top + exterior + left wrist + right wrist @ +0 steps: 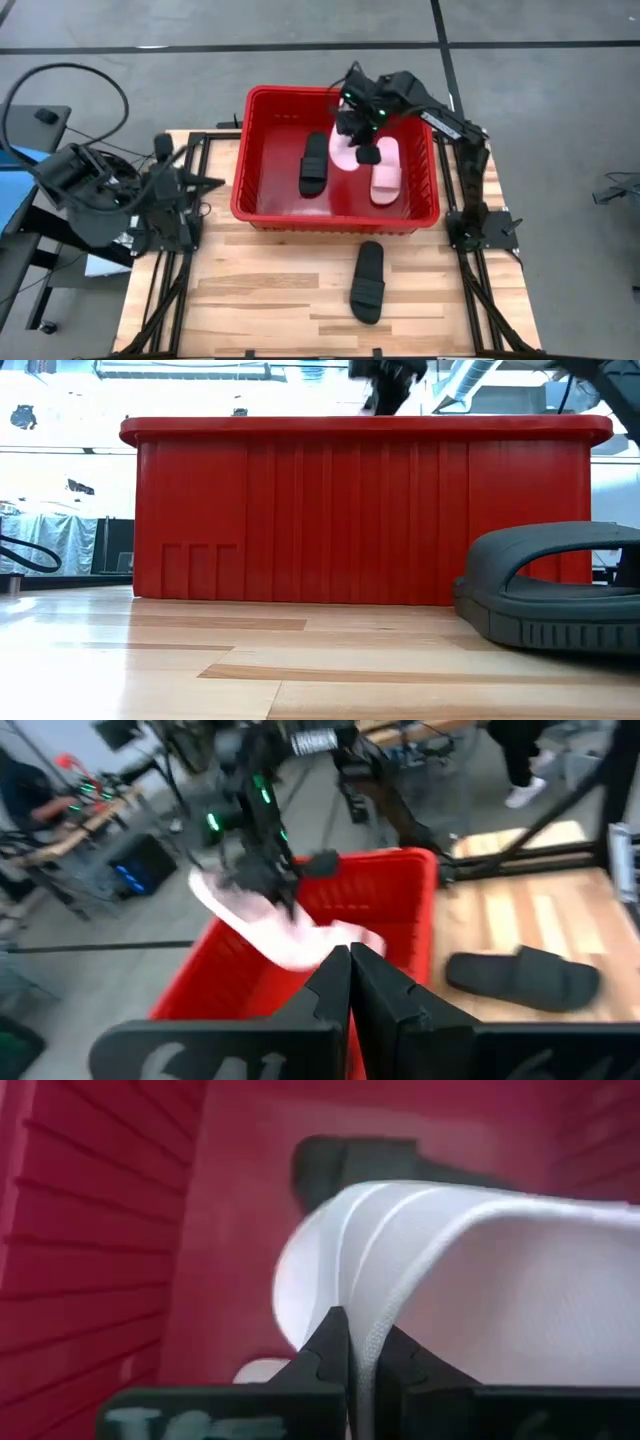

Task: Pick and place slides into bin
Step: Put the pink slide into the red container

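Right end effector [357,125] is up over the red bin [262,150], above its middle toward the far wall, fingers clenched on the edge of a light pink slide [345,152]. In the right wrist view the two dark fingers [322,1348] pinch the pale strap edge of that held slide [470,1280] between them, with red bin wall [90,1260] beyond and a dark slide [345,1160] lying lower down inside. From the left wrist view, the held pink slide [270,925] hangs tilted under the right end effector [265,880], above the bin's rim [400,865].

Inside the bin, a black slide [314,165] lies on the floor, left of the held one. A second pink slide [386,172] lies just to the right of the held one, also on the bin floor.

The last black slide [367,282] is outside on the wooden table [250,300], on the near side of the bin, apart from its front wall. The low view shows this slide [555,595] sole-down on the table [200,660] in front of the bin [350,510].

Left end effector [205,182] is in motion out to the left of the bin, clear of it, fingers pressed together and empty; in the left wrist view they [350,990] meet with no gap.
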`<action>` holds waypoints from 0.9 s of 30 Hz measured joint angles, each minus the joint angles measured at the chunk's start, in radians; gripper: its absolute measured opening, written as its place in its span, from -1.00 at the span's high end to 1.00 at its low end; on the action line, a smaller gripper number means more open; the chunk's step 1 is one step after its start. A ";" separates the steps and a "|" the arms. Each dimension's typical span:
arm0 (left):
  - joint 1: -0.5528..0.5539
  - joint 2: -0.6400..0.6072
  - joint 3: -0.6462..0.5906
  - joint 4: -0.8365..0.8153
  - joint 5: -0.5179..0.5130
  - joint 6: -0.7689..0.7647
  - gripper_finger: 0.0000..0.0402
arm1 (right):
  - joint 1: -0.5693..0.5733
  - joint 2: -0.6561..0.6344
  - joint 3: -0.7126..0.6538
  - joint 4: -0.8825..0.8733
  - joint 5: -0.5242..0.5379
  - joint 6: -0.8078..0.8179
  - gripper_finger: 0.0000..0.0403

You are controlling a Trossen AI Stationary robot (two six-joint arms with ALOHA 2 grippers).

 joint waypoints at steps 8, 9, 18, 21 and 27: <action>0.052 -0.062 0.000 0.000 -0.110 0.075 1.00 | -0.144 0.133 0.000 -0.008 -0.162 -0.121 1.00; 0.062 -0.070 0.000 0.001 -0.111 0.075 1.00 | -0.161 0.150 0.000 -0.008 -0.172 -0.124 1.00; 0.148 -0.119 0.000 0.001 -0.111 0.075 1.00 | -0.237 0.224 -0.056 -0.006 -0.276 -0.107 1.00; 0.165 -0.124 0.000 0.001 -0.111 0.076 1.00 | -0.228 0.222 -0.130 -0.009 -0.284 -0.115 1.00; 0.186 -0.124 0.000 0.001 -0.111 0.092 1.00 | -0.220 0.222 -0.270 -0.009 -0.311 -0.115 1.00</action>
